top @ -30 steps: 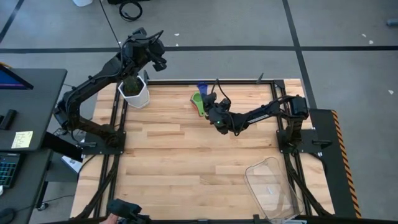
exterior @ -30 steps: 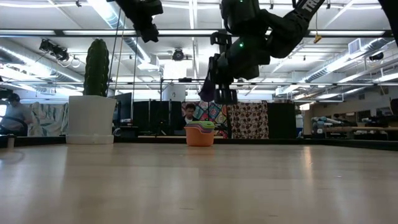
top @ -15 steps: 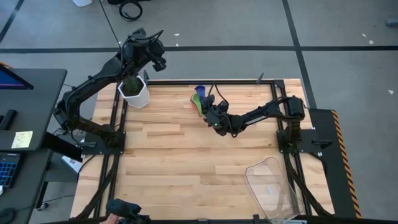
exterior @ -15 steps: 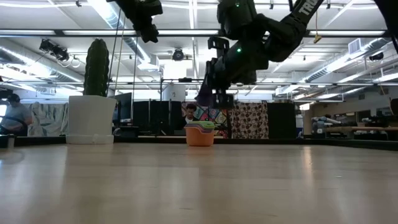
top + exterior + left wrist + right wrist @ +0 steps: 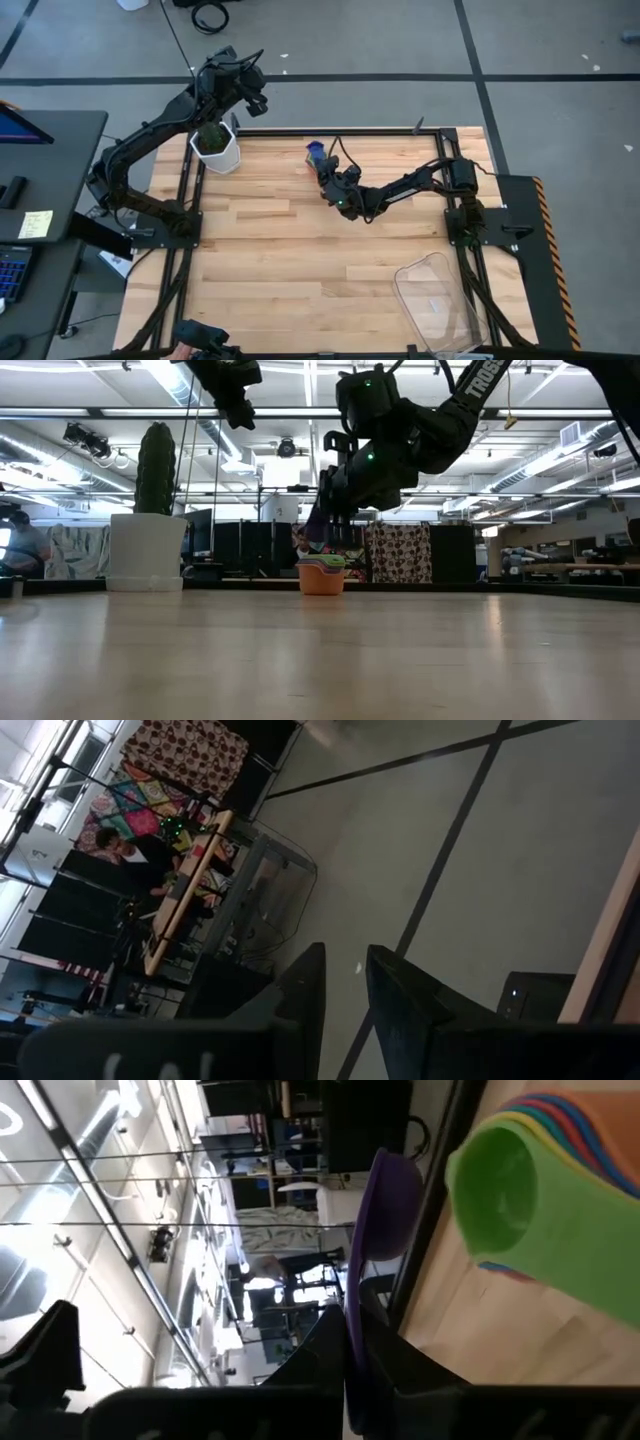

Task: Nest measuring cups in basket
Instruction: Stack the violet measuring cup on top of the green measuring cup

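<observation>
Nested measuring cups [image 5: 321, 576], orange at the bottom and green [image 5: 530, 1210] on top, stand at the table's far middle. My right gripper [image 5: 327, 172] reaches in from the table's right and is shut on a dark blue cup [image 5: 388, 1200], which hangs just above the stack. The clear basket [image 5: 437, 300] rests on the table's near right corner. My left gripper [image 5: 250, 88] hangs high over the far left corner, open with a narrow gap and nothing in it. My right gripper pinches the dark blue cup's flat handle [image 5: 350, 1315] between its two fingers. The fingers come about level from the table's right. The cup is lifted clear, held upright, above the nested cups [image 5: 318, 522].
A white pot with a cactus [image 5: 217, 150] stands at the far left corner under my left arm. Bare wood lies between the stack and the basket. A person sits beyond the table's far edge in the low view.
My right gripper has moved toward the table's left edge and down a little with the dark blue cup, bringing it over the stack. The green cup's top, seen from above before, is now covered.
</observation>
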Robot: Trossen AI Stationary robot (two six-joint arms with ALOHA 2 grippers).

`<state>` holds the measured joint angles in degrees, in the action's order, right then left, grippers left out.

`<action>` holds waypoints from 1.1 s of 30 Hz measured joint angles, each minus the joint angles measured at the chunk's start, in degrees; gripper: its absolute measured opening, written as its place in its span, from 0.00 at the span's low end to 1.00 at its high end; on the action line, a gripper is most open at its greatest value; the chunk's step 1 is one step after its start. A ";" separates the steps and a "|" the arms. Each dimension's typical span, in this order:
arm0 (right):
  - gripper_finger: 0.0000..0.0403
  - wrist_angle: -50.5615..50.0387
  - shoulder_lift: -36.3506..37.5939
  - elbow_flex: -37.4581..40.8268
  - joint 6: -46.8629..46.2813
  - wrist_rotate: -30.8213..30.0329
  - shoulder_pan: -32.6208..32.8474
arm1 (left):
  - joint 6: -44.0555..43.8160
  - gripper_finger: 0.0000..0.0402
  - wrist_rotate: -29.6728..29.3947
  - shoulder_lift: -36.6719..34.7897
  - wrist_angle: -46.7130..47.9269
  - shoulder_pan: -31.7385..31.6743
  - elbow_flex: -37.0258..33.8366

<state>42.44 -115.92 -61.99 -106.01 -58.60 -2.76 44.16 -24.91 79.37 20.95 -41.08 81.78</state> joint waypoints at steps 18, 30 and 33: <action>0.06 -8.70 0.00 0.02 -11.04 3.33 -0.48 | 0.02 0.20 0.81 0.00 0.46 0.00 0.00; 0.18 -8.73 0.00 0.04 -11.46 7.59 -1.88 | 0.02 0.20 0.81 0.00 0.75 0.00 0.00; 0.18 -8.73 0.00 0.04 -12.56 6.95 -1.73 | 0.02 0.20 0.81 0.00 0.89 0.00 0.00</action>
<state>33.71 -115.92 -61.95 -118.57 -51.65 -4.49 44.18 -24.10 79.37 21.84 -41.08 81.78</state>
